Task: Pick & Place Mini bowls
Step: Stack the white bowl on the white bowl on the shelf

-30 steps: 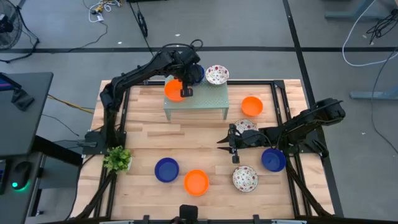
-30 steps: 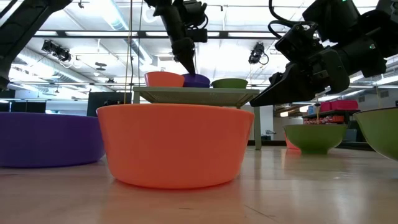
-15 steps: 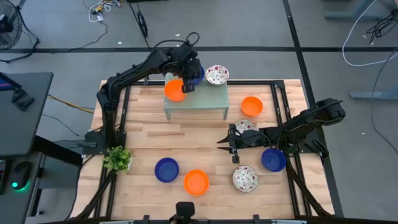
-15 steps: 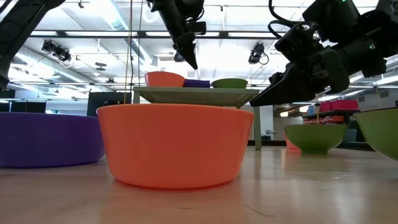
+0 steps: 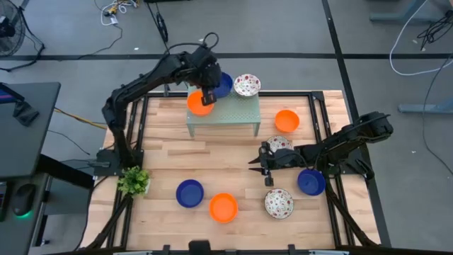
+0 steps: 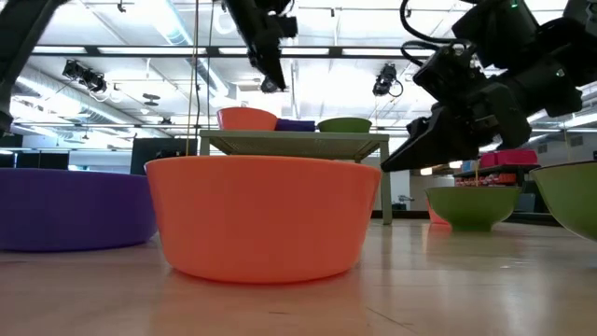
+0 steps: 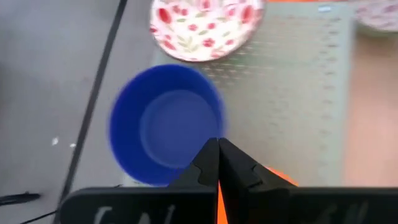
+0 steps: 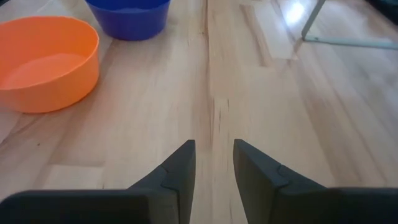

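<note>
Three mini bowls sit on the mint-green stand point(image 5: 225, 113): orange point(image 5: 199, 103), dark blue point(image 5: 222, 85) and floral white point(image 5: 246, 85). My left gripper point(image 5: 208, 92) hovers shut above the orange and blue ones, touching neither; its wrist view shows the blue bowl point(image 7: 165, 130) and floral bowl point(image 7: 205, 25) below the fingertips point(image 7: 217, 149). My right gripper point(image 5: 255, 163) is open, low over bare wood mid-table. On the table stand further bowls: orange point(image 5: 287, 120), floral point(image 5: 279, 143) partly under the right arm, blue point(image 5: 311, 181), floral point(image 5: 279, 203), orange point(image 5: 224, 207), blue point(image 5: 190, 193).
A small leafy plant point(image 5: 133, 181) stands at the table's left near corner. The black frame rails point(image 5: 322, 120) run along the table's sides. Bare wood point(image 5: 212, 159) lies between the stand and the near row of bowls. In the right wrist view the orange bowl point(image 8: 46, 62) and blue bowl point(image 8: 127, 15) lie ahead.
My left gripper has risen from just above the bowls on the stand and drawn slightly toward the table's far edge, leaving the blue bowl less covered in the high view. The blue bowl has settled flat on the stand; the other two there have stayed put.
</note>
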`<state>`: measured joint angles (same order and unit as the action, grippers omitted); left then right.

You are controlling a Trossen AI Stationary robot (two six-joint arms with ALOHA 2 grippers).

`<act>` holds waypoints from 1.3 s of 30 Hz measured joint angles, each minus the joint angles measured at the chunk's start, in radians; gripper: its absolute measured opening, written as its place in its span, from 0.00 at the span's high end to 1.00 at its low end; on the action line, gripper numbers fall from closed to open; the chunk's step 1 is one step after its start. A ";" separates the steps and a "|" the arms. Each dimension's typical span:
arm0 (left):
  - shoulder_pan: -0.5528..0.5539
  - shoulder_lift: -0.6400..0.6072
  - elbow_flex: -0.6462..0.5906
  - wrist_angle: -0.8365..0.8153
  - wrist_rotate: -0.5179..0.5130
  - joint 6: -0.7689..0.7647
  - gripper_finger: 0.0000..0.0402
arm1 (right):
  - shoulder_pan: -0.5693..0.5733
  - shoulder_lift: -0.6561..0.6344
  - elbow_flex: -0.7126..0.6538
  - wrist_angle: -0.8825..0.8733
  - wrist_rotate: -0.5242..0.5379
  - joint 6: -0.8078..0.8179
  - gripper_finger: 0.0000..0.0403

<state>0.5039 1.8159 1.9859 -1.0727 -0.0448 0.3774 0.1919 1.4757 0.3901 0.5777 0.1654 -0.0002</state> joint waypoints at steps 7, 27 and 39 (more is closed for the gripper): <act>-0.113 -0.307 -0.370 0.195 0.034 -0.086 1.00 | 0.031 0.000 0.000 -0.010 0.001 0.019 0.72; -0.623 -0.749 -1.594 1.406 -0.005 -0.459 0.98 | 0.044 -0.172 0.340 -0.774 0.042 0.140 0.72; -0.778 -0.749 -1.764 1.705 -0.229 -0.523 0.98 | 0.001 -0.168 0.571 -1.472 0.063 0.405 0.50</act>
<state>-0.2739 1.0668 0.2222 0.6327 -0.2734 -0.1457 0.1926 1.3073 0.9607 -0.8948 0.2282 0.4050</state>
